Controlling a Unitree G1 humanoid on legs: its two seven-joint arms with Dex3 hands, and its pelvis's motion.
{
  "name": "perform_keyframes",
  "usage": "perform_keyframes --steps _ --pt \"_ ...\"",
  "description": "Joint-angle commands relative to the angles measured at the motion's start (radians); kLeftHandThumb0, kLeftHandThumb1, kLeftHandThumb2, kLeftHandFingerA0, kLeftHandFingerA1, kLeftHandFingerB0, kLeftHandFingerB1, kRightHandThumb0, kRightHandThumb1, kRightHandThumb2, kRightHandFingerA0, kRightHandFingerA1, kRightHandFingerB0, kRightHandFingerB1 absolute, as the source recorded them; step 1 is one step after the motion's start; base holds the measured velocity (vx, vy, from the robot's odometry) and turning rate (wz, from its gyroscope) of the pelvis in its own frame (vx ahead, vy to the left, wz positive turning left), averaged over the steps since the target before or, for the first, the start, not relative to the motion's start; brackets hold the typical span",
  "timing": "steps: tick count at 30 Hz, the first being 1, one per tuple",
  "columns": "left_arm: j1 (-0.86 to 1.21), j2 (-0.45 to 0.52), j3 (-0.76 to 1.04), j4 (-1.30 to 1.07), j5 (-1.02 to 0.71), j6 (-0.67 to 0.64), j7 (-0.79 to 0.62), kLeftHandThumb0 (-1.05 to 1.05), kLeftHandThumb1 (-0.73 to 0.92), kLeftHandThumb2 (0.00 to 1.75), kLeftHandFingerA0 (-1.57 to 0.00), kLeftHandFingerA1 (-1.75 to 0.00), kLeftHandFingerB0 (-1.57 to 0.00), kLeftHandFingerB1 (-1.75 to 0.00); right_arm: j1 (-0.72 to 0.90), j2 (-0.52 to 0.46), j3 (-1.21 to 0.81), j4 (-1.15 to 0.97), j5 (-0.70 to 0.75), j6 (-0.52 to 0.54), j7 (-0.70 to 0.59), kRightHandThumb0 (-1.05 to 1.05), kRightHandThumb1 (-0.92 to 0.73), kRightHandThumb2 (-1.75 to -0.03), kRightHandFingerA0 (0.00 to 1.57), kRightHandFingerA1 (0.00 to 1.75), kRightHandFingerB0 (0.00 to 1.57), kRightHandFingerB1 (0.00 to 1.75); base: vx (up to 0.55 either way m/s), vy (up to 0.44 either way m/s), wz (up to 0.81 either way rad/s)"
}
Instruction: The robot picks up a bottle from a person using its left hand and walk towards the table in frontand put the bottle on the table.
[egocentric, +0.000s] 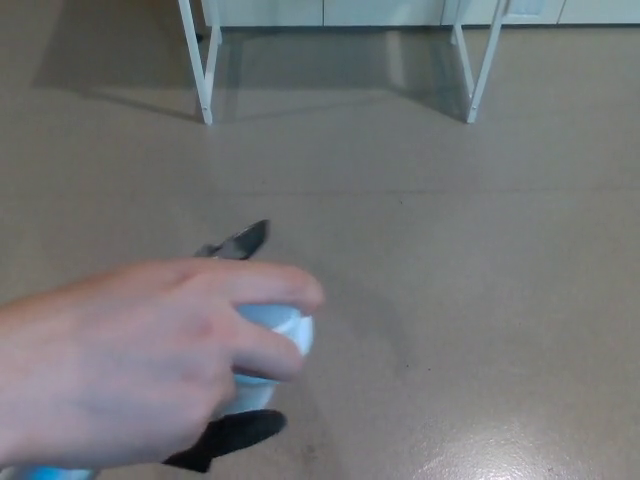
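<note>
Showing pale blue bottle (282, 335) at near left, held in a person's hand (130, 370), robot's left hand (232, 436) mostly hidden beneath both, its grasp impossible to judge, white table legs (207, 100) far behind.

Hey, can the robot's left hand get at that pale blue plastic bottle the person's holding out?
Probably yes. The black left hand shows fingers above and below the pale blue plastic bottle, spread apart, so it seems to sit between them. The person's hand covers most of it, though.
</note>
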Motion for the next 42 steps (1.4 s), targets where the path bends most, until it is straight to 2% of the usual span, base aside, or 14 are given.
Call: perform_keyframes --steps 1,2,3,5,6,7,8,9,10,13,14,15,19,42 --pt "-0.071 0.104 -0.114 -0.39 -0.079 0.451 -0.121 -0.55 0.35 0.77 -0.12 -0.49 -0.01 -0.26 -0.019 -0.014 0.018 -0.002 -0.031 -0.028 -0.063 -0.44 -0.71 -0.62 0.73 0.51 0.54 0.41 0.0 0.0 0.0" --pt "-0.084 0.112 -0.127 -0.414 -0.049 0.465 -0.128 -0.6 0.47 0.55 -0.18 -0.4 -0.06 -0.21 -0.022 -0.015 0.029 -0.004 -0.041 -0.031 -0.066 -0.44 -0.72 -0.62 0.71 0.5 0.55 0.42 0.0 0.0 0.0" --pt "-0.093 0.115 -0.132 -0.428 -0.052 0.489 -0.128 -0.61 0.38 0.7 -0.14 -0.46 -0.06 -0.22 -0.024 -0.015 0.031 -0.007 -0.042 -0.031 -0.069 -0.44 -0.72 -0.62 0.71 0.5 0.55 0.42 0.0 0.0 0.0" --pt "-0.108 0.115 -0.141 -0.445 -0.06 0.528 -0.126 -0.56 0.45 0.54 -0.17 -0.4 -0.05 -0.22 -0.029 -0.016 0.037 -0.01 -0.045 -0.03 -0.079 -0.43 -0.71 -0.61 0.73 0.5 0.56 0.42 0.0 0.0 0.0" --pt "-0.117 0.108 -0.157 -0.443 -0.047 0.539 -0.123 -0.6 0.39 0.7 -0.16 -0.48 -0.05 -0.24 -0.033 -0.014 0.041 -0.011 -0.048 -0.028 -0.087 -0.43 -0.71 -0.61 0.73 0.5 0.56 0.42 0.0 0.0 0.0" --pt "-0.121 0.104 -0.162 -0.441 -0.038 0.543 -0.12 -0.33 0.3 0.88 -0.06 -0.5 0.0 -0.49 -0.035 -0.013 0.04 -0.011 -0.047 -0.026 -0.089 -0.43 -0.72 -0.61 0.72 0.5 0.56 0.42 0.0 0.0 0.0" --pt "-0.126 0.097 -0.172 -0.443 -0.015 0.555 -0.11 -0.56 0.5 0.75 -0.31 -0.52 -0.06 -0.35 -0.039 -0.011 0.039 -0.01 -0.043 -0.025 -0.089 -0.43 -0.72 -0.61 0.71 0.48 0.56 0.42 0.0 0.0 0.0" --pt "-0.127 0.093 -0.177 -0.445 0.0 0.563 -0.103 -0.56 0.5 0.75 -0.31 -0.52 -0.06 -0.35 -0.039 -0.011 0.038 -0.009 -0.041 -0.027 -0.089 -0.43 -0.72 -0.61 0.71 0.48 0.56 0.42 0.0 0.0 0.0" --pt "-0.134 0.082 -0.189 -0.446 0.039 0.568 -0.09 -0.23 0.79 0.63 -0.91 -0.61 -0.33 -0.34 -0.042 -0.008 0.04 -0.007 -0.042 -0.025 -0.093 -0.42 -0.72 -0.61 0.69 0.47 0.57 0.42 0.0 0.0 0.0" --pt "-0.143 0.061 -0.205 -0.448 0.084 0.581 -0.06 -0.09 0.84 0.65 -1.2 -0.9 -0.65 -0.5 -0.047 -0.006 0.04 -0.006 -0.038 -0.027 -0.094 -0.43 -0.72 -0.6 0.7 0.47 0.55 0.4 0.0 0.0 0.0" --pt "-0.144 0.057 -0.209 -0.449 0.093 0.588 -0.053 -0.09 0.84 0.65 -1.2 -0.9 -0.65 -0.5 -0.051 -0.006 0.04 -0.006 -0.037 -0.024 -0.092 -0.43 -0.72 -0.6 0.7 0.47 0.55 0.4 0.0 0.0 0.0" --pt "-0.144 0.049 -0.214 -0.448 0.106 0.591 -0.042 0.0 0.82 0.7 -1.12 -1.2 -0.79 -0.67 -0.056 -0.006 0.041 -0.006 -0.038 -0.02 -0.093 -0.43 -0.72 -0.61 0.7 0.47 0.55 0.4 0.0 0.0 0.0" --pt "-0.126 0.007 -0.231 -0.426 0.132 0.581 0.01 -0.02 0.81 0.74 -0.9 -1.34 -0.75 -0.86 -0.074 -0.008 0.044 -0.006 -0.039 -0.017 -0.088 -0.42 -0.72 -0.62 0.7 0.47 0.56 0.42 0.0 0.0 0.0" --pt "0.076 -0.059 -0.187 -0.392 0.101 0.556 0.03 -0.08 0.83 0.7 -0.94 -1.39 -0.71 -1.01 -0.079 -0.022 0.062 0.01 -0.051 -0.005 -0.078 -0.44 -0.68 -0.63 0.72 0.48 0.55 0.42 0.0 0.0 -0.01"
